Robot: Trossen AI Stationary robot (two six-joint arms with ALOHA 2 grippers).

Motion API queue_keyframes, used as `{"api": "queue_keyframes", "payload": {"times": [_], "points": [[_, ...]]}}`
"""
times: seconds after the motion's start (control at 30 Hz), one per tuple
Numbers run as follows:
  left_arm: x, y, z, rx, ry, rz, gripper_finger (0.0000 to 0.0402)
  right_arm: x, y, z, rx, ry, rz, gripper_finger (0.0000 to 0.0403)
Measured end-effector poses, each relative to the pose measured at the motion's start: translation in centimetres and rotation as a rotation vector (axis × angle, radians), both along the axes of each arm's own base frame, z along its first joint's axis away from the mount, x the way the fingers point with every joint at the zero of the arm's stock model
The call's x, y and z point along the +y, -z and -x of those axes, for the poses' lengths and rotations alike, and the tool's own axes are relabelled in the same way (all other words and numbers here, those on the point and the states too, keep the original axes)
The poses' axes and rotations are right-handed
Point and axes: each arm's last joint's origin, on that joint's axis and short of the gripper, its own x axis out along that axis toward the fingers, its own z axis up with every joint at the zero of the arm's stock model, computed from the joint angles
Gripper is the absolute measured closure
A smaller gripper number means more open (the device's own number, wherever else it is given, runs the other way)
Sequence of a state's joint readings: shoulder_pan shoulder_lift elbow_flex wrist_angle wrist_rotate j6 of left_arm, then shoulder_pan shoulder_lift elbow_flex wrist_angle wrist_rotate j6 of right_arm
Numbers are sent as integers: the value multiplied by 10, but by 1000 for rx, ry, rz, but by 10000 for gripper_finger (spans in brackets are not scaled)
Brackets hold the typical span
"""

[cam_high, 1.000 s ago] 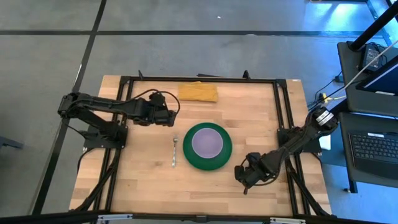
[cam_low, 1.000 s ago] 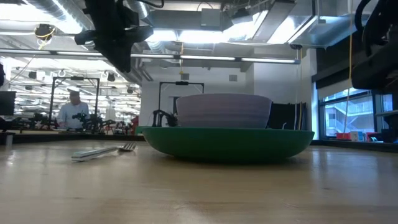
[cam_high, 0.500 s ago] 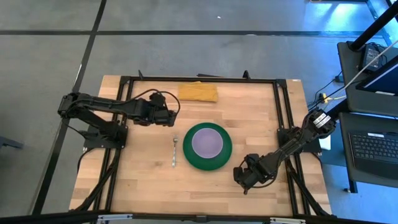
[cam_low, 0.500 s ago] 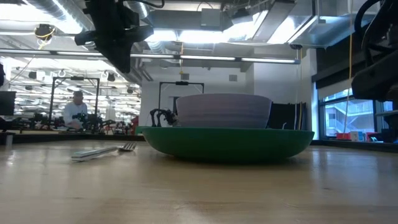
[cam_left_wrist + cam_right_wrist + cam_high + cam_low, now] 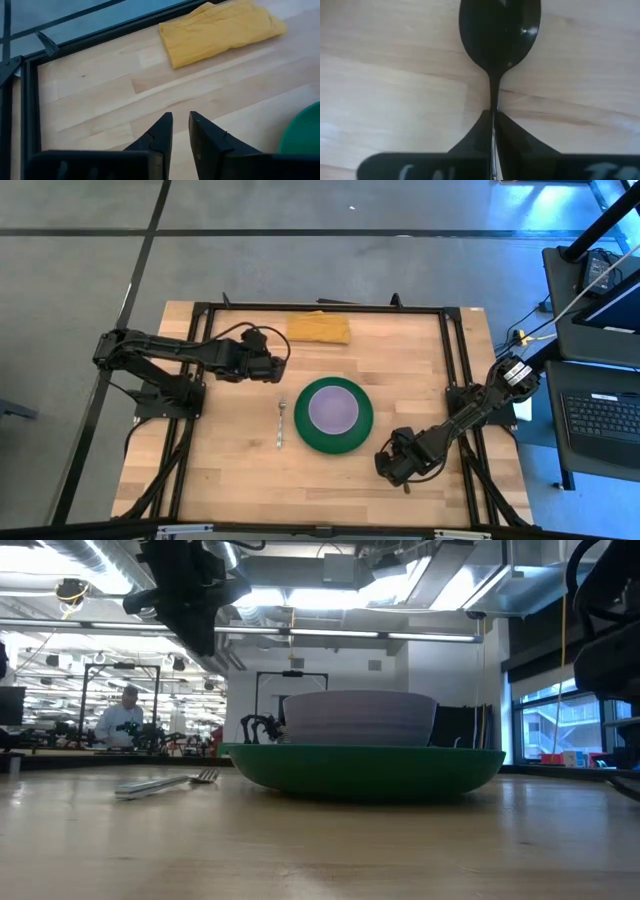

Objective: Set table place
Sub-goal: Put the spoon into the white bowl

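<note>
left of the green plate (image 5: 334,417), up off the table (image 5: 240,480): the left gripper (image 5: 277,365), hanging above the wood, fingers (image 5: 161,134) nearly together with only a thin slit between, nothing held. seen in its wrist view: bare boards ahead, the yellow cloth (image 5: 220,29) beyond, a sliver of the plate's rim (image 5: 304,136) off to one side.

just left of the plate, near but not touching it: the fork (image 5: 281,424), lying flat on the table, tines toward the far edge. in the low view, lying on the wood (image 5: 300,850) left of the plate (image 5: 365,769), tines (image 5: 205,777) pointing toward the rim.

behind the plate and a little left, by the table's far edge, well apart from it: the yellow cloth (image 5: 319,329), folded flat.

at the middle: the plate itself, flat on the table, with the pale lilac bowl (image 5: 333,410) sitting upright inside it. in the low view, the bowl (image 5: 360,718) rising above the green rim.

right of the plate and toward the near edge, a clear gap away from its rim: the right gripper (image 5: 398,467), down low by the tabletop, clamped on the spoon (image 5: 496,35). in its wrist view, fingers (image 5: 480,135) pinched tight on the thin handle, dark bowl of the spoon sticking out ahead over the wood; whether the spoon touches the table, cannot tell.
</note>
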State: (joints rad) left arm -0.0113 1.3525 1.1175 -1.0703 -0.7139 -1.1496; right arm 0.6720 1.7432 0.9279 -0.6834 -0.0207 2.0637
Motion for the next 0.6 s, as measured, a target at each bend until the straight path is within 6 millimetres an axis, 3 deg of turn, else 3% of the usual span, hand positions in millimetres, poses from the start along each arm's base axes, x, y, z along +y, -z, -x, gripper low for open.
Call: {"api": "queue_keyframes", "payload": {"times": [0.23, 0.6], "points": [[0, -1, -5, -56, -1, 0, 340, -3, -10, 2, -48, -31, 17, 397], [0, -4, -11, -128, -1, 3, 363, -23, -57, 21, -131, -64, 74, 397]]}}
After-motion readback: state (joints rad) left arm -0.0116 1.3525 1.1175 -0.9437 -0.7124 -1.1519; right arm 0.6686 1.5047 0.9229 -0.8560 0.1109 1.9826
